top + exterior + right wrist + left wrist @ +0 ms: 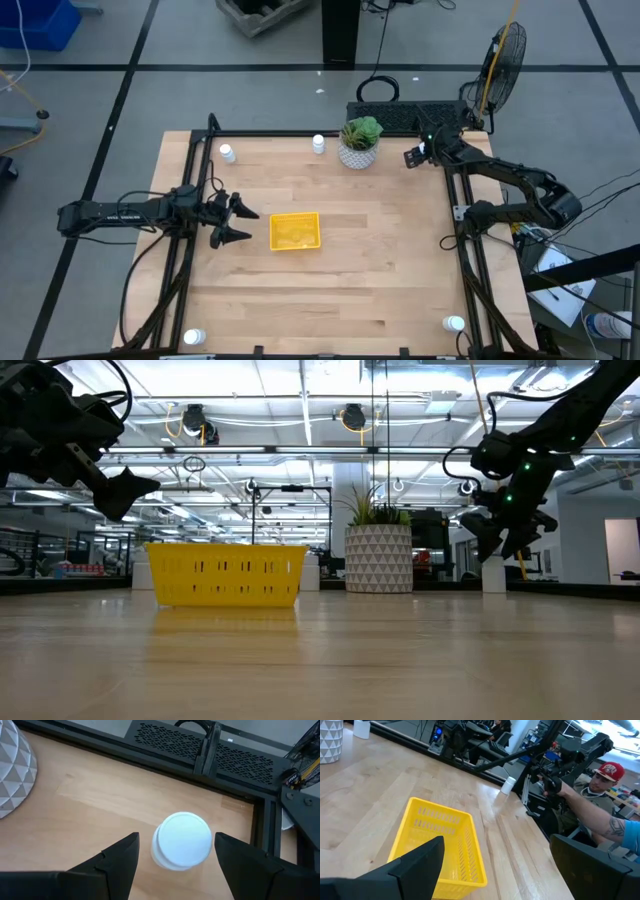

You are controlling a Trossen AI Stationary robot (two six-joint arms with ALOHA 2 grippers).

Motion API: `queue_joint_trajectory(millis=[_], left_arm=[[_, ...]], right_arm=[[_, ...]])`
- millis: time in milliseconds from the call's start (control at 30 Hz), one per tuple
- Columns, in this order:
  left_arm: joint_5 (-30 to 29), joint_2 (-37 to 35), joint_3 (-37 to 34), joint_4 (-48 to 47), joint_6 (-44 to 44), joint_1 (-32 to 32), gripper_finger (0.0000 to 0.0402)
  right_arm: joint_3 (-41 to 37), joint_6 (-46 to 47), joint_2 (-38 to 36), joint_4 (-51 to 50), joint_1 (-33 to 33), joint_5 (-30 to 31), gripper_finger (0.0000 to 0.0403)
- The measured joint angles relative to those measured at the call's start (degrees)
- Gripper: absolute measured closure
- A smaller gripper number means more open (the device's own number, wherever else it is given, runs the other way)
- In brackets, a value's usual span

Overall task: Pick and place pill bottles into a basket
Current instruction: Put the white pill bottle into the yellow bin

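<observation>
Right gripper [176,857] first: it hangs at the far right corner of the pale wooden table [380,270], its two dark fingers [112,860] parted on either side of a small white cylindrical pill bottle [181,840] with a white cap. There's a sliver of table showing between each finger and the bottle, so no clamp on it; the bottle stands upright on the wood, just inside the black frame rail [150,755]. In the low view that gripper [505,540] sits right above the bottle [493,573].

Beside it, the white geometric-patterned pot with the green plant [359,143] stands near the far edge. Another white bottle [319,144] is just left of the pot, one more [227,153] at the far left corner, and two at the near corners, left [193,338] and right [455,323].

Over on the left side, the left gripper [228,222] hovers with its fingers spread wide, nothing between them, pointing at the small square bright-yellow plastic basket [295,230] just beside it, mid-table. I can make out no bottle in the basket.

Beyond the table's edge, a person in a red cap [607,772] sits.
</observation>
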Motion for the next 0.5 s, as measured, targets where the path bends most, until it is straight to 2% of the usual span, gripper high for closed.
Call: queue_joint_trajectory(millis=[500], left_arm=[[0.0, 0.0, 0.0, 0.0, 0.0, 0.0, 0.0036]], right_arm=[[-2.2, -0.8, 0.0, 2.1, 0.7, 0.2, 0.0193]])
